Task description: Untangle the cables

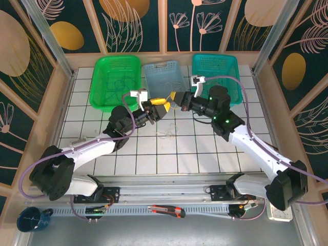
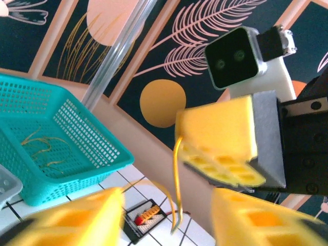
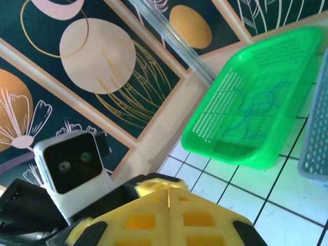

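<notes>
At the far left of the table, the green basket holds thin blue cables, so this colour seems to be sorted. Next come the left fingers, raised above the middle of the table; in the left wrist view they stand apart and grip nothing. Behind them is the grey basket, where faint pale lines may be cables, but I cannot tell for sure. On the table just in front of the two arms lies a small pale tangle, touched by nothing. The right fingers are closed on one yellow cable, which hangs down freely between the left fingers without touching them. At the far right, the teal basket holds some yellow cables. In my judgement most of the work is done. What is left is to put the held yellow cable into the teal basket, and then to separate and sort the pale tangle on the table.
</notes>
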You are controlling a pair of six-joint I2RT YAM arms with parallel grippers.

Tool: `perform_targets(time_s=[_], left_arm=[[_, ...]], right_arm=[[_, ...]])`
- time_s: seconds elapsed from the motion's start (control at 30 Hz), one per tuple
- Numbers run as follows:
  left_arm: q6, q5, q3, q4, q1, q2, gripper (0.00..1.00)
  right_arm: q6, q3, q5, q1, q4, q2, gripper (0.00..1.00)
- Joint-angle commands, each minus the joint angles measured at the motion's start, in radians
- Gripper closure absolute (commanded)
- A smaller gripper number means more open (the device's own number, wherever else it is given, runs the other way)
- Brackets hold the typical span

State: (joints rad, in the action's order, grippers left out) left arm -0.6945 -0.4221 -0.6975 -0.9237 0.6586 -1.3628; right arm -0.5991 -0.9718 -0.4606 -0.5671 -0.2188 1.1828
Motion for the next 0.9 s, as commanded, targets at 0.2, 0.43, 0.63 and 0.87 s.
perform_targets(time_s=[0.2,0.43,0.63,0.87], left_arm=[[-0.002,0.046,0.044,-0.042,-0.001,0.014,0.19],[-0.076,0.118,0.118,-0.143,-0.001,0.020,0.09],[-0.131,0.081,0.090,-0.162,-0.002,-0.028,0.10],[-0.218,0.018,0.028,-0.200,-0.001,-0.118,0.13]], right_arm=[[0.012,-0.050,0.021,0.044,-0.014,-0.044,1.00],[-0.005,-0.043,0.028,0.050,-0.028,-0.055,1.00],[-0.036,-0.024,0.001,0.050,-0.071,-0.057,1.00],[-0.095,0.010,-0.039,0.048,-0.157,-0.058,1.00]])
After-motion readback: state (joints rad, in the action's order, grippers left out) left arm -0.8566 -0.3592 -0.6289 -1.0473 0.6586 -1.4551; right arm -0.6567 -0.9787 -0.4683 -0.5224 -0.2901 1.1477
